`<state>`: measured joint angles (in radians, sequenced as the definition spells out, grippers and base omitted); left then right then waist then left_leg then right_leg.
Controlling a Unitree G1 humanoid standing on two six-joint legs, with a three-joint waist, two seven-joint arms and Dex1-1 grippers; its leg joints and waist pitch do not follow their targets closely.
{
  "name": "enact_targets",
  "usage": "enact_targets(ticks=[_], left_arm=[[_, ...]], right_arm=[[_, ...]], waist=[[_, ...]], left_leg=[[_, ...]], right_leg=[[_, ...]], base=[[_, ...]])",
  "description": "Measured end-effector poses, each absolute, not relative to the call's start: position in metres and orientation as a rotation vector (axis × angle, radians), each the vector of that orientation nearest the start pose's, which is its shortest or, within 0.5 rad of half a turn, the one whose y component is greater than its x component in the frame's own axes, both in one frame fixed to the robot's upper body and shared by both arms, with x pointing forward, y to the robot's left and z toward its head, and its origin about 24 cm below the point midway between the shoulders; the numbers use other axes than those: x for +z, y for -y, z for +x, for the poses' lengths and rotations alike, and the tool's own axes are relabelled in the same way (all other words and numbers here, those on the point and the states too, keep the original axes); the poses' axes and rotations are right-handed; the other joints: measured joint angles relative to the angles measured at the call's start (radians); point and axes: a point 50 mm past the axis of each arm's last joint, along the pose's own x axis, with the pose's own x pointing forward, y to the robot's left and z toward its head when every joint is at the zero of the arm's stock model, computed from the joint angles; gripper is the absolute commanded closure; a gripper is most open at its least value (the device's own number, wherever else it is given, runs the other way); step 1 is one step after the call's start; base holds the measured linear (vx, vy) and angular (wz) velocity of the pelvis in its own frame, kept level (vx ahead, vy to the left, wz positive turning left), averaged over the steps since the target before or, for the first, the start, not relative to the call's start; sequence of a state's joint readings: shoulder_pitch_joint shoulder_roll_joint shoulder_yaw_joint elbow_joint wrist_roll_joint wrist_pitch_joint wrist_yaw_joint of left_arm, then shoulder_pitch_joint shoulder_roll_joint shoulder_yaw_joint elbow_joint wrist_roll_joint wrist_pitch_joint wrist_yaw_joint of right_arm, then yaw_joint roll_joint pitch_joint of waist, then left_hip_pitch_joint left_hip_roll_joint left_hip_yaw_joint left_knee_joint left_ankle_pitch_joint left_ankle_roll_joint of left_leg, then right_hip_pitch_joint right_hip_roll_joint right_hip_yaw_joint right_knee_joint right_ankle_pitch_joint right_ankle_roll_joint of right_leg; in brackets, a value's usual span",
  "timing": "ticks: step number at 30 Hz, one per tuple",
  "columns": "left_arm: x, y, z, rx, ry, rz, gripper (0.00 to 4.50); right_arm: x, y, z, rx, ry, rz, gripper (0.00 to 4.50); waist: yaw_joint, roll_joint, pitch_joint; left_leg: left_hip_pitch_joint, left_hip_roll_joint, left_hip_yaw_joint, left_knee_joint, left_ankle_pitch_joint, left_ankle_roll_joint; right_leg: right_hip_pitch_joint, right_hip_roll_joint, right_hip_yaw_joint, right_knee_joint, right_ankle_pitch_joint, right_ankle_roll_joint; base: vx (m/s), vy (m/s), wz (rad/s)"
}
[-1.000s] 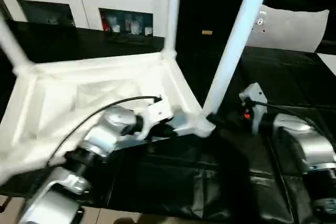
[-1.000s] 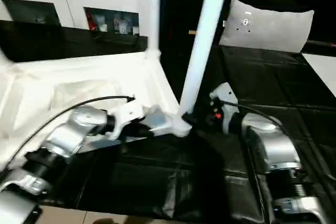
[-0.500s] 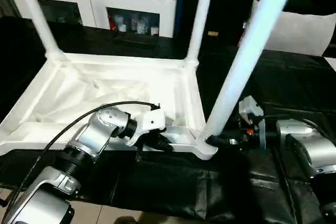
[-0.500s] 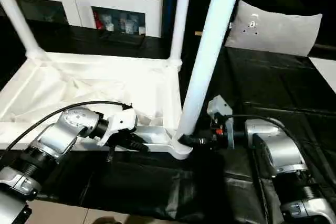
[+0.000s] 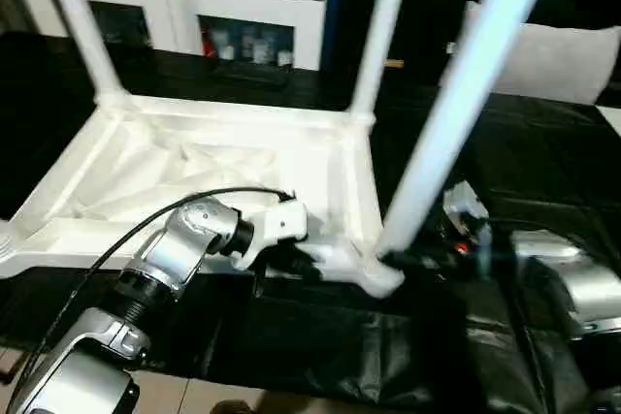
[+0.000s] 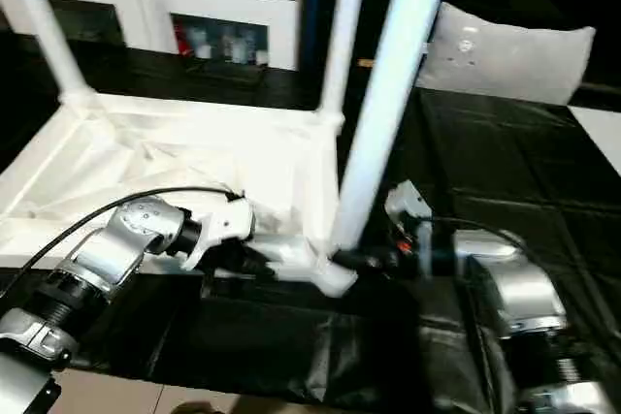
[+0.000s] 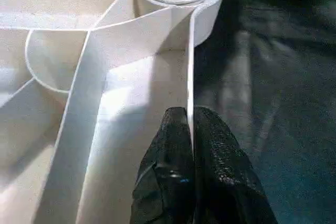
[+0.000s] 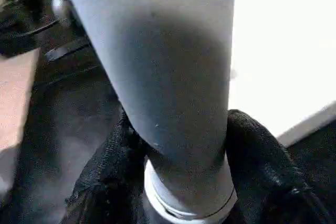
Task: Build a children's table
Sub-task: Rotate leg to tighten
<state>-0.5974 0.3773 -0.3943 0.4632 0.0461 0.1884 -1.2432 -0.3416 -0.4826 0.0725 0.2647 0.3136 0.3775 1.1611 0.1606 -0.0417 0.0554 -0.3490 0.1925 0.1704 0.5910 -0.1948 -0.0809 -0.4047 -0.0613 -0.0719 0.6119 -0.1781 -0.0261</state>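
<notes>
Setting: black sheeted work surface (image 5: 320,336); white cabinet with glass doors (image 5: 194,16) behind.

Item: white plastic rectangular tabletop (image 5: 194,172), ribbed underside up, centre-left on the sheet.

Left gripper (image 7: 190,124): pinching the tabletop's near wall.

Right gripper (image 8: 184,182): clasping the white tapered tubular leg (image 5: 456,113) at the tabletop's near right corner socket.

Progress: three legs visibly upright; fourth corner unclear.
</notes>
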Motion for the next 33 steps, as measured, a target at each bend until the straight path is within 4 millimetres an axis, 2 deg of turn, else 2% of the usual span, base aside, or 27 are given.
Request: enact_targets(ticks=[5,7,9,12,13,15,16,17,19,21,22,24,27,28,30,33], left_arm=[[0.056,-0.094,0.320,-1.202,-0.502,0.442,4.50],[0.055,-0.086,0.323,-1.112,-0.504,0.422,4.50],[0.054,-0.076,0.326,-1.018,-0.504,0.412,4.50],[0.054,-0.069,0.326,-0.976,-0.499,0.409,4.50],[0.054,-0.068,0.327,-0.971,-0.497,0.410,4.50],[0.054,-0.068,0.326,-0.974,-0.494,0.413,4.50],[0.055,-0.064,0.325,-0.996,-0.488,0.416,4.50],[0.055,-0.064,0.324,-1.000,-0.484,0.418,4.50],[0.056,-0.067,0.324,-1.005,-0.485,0.424,4.50],[0.056,-0.068,0.323,-1.035,-0.477,0.439,4.50],[0.056,-0.069,0.323,-1.058,-0.471,0.444,4.50],[0.057,-0.074,0.322,-1.084,-0.463,0.455,4.50],[0.057,-0.076,0.321,-1.123,-0.449,0.475,4.50],[0.057,-0.076,0.321,-1.130,-0.446,0.480,4.50],[0.057,-0.080,0.322,-1.146,-0.439,0.492,4.50],[0.057,-0.088,0.321,-1.188,-0.427,0.518,4.50]], right_arm=[[0.055,0.177,0.322,0.872,-0.344,0.069,2.60],[0.051,0.170,0.335,0.762,-0.319,0.096,2.61],[0.047,0.159,0.346,0.634,-0.294,0.120,2.61],[0.045,0.154,0.351,0.572,-0.271,0.130,2.61],[0.045,0.153,0.352,0.568,-0.264,0.127,2.06],[0.040,0.152,0.352,0.562,-0.278,0.111,1.93],[0.029,0.155,0.350,0.537,-0.319,0.105,1.86],[0.028,0.154,0.350,0.536,-0.309,0.101,1.56],[0.029,0.151,0.351,0.542,-0.306,0.090,1.47],[0.028,0.154,0.347,0.538,-0.305,0.083,1.25],[0.027,0.156,0.343,0.549,-0.302,0.072,1.25],[0.029,0.157,0.341,0.583,-0.300,0.050,0.98],[0.032,0.166,0.339,0.638,-0.299,-0.002,0.81],[0.033,0.168,0.338,0.659,-0.299,-0.014,0.58],[0.036,0.173,0.337,0.695,-0.289,-0.033,0.53],[0.038,0.176,0.334,0.759,-0.282,-0.052,0.18]], waist=[[-0.054,-0.002,-0.001],[-0.071,-0.004,-0.001],[-0.079,-0.004,-0.002],[-0.075,-0.004,-0.002],[-0.073,-0.004,-0.002],[-0.072,-0.005,-0.002],[-0.067,-0.005,-0.002],[-0.064,-0.004,-0.002],[-0.064,-0.004,-0.002],[-0.056,-0.004,-0.001],[-0.049,-0.003,-0.001],[-0.045,-0.001,0.000],[-0.037,0.000,0.000],[-0.036,0.000,0.000],[-0.036,0.000,0.000],[-0.036,0.000,0.000]], left_leg=[[0.000,0.000,0.000,0.004,0.000,0.000],[0.001,0.000,0.000,0.005,0.000,0.000],[0.001,0.001,0.000,0.004,0.000,0.000],[0.001,0.002,0.000,0.002,0.000,-0.001],[0.001,0.002,0.000,0.001,0.000,-0.001],[0.001,0.002,0.000,0.001,0.000,0.000],[0.000,0.002,0.000,0.001,0.000,0.000],[0.000,0.002,0.000,0.002,0.000,0.000],[-0.001,0.002,0.000,0.002,0.000,0.000],[-0.001,0.002,-0.001,0.001,0.000,0.000],[0.000,0.002,-0.001,0.001,0.000,0.000],[-0.001,0.002,-0.001,0.000,0.000,0.000],[-0.002,0.001,-0.001,0.000,0.000,0.000],[-0.001,0.001,-0.001,0.000,0.000,0.000],[-0.001,0.001,-0.001,0.000,0.000,0.000],[-0.001,0.002,-0.001,0.000,0.000,0.000]], right_leg=[[0.001,0.000,0.000,-0.002,0.001,-0.001],[0.001,0.000,0.000,-0.001,0.001,-0.001],[0.000,0.001,-0.001,-0.001,0.002,-0.002],[0.000,0.001,-0.002,0.000,0.002,-0.003],[0.000,0.001,-0.002,0.000,0.002,-0.003],[0.000,0.001,-0.002,-0.001,0.002,-0.003],[0.000,0.001,-0.003,-0.001,0.002,-0.003],[-0.002,0.001,-0.003,-0.001,0.005,-0.007],[-0.002,0.001,-0.003,-0.001,0.006,-0.009],[-0.002,0.001,-0.003,-0.001,0.006,-0.008],[-0.002,0.001,-0.003,-0.002,0.005,-0.007],[-0.003,0.001,-0.003,-0.001,0.005,-0.008],[-0.004,0.000,-0.003,-0.002,0.005,-0.008],[-0.004,0.000,-0.003,-0.002,0.005,-0.008],[-0.004,0.000,-0.003,-0.002,0.005,-0.008],[-0.004,0.001,-0.003,-0.001,0.005,-0.007]], base=[[0.000,0.000,0.00],[0.000,0.000,0.00],[0.000,0.000,0.00],[0.000,0.000,0.00],[0.000,0.000,0.00],[0.000,0.000,0.00],[0.000,0.000,0.00],[0.000,0.000,0.00],[0.000,0.000,0.00],[0.000,0.000,0.00],[0.000,0.000,0.00],[0.000,0.000,0.00],[0.000,0.000,0.00],[0.000,0.000,0.00],[0.000,0.000,0.00],[0.000,0.000,0.00]])
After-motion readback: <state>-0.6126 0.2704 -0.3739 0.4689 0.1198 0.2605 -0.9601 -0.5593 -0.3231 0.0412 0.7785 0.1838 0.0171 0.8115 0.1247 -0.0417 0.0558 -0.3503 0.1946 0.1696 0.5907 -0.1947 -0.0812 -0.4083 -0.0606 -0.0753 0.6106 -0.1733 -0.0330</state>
